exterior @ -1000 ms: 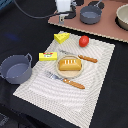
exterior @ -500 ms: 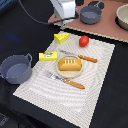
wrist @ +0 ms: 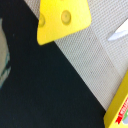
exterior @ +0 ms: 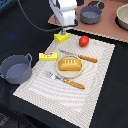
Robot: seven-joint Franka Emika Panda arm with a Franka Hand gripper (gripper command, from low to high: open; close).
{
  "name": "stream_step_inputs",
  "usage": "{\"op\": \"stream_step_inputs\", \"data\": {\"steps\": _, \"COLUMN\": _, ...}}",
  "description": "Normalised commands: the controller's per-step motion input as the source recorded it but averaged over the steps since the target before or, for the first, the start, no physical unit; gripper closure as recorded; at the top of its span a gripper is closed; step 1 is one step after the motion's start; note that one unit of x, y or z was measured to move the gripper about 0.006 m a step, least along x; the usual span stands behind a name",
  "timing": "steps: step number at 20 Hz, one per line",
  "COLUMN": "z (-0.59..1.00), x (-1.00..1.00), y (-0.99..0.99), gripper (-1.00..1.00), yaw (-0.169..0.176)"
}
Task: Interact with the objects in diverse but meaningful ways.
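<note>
My gripper (exterior: 65,25) hangs just above the yellow cheese wedge (exterior: 62,37) at the far edge of the striped placemat (exterior: 95,95). Its fingers look spread, with nothing between them. The wrist view shows the cheese wedge (wrist: 62,17) close below and a corner of the yellow butter block (wrist: 120,107). The red tomato (exterior: 84,41) lies to the exterior view's right of the cheese. The butter block (exterior: 48,56) lies beside the golden-brown bread loaf (exterior: 69,64), which sits on a small plate. One grey-blue pot (exterior: 16,68) stands off the mat at the exterior view's left, another (exterior: 91,13) at the back.
A wooden-handled knife (exterior: 82,57) lies behind the bread and a wooden-handled fork (exterior: 67,80) in front of it. A pale bowl (exterior: 123,15) stands at the back right on a brown board. The knife's tip (wrist: 117,32) shows in the wrist view.
The gripper has come down, closer to the cheese wedge. The objects on the mat have not moved.
</note>
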Motion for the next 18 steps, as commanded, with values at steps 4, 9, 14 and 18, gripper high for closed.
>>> {"op": "stream_step_inputs", "data": {"steps": 4, "z": -0.27, "x": 0.1, "y": 0.13, "gripper": -1.0, "yaw": 0.028}}
{"op": "stream_step_inputs", "data": {"steps": 9, "z": -0.27, "x": 0.02, "y": 0.1, "gripper": -1.0, "yaw": 0.025}}
{"op": "stream_step_inputs", "data": {"steps": 14, "z": -0.3, "x": 0.0, "y": 0.12, "gripper": -1.0, "yaw": 0.027}}
{"op": "stream_step_inputs", "data": {"steps": 18, "z": -0.29, "x": 0.01, "y": 0.17, "gripper": -1.0, "yaw": 0.032}}
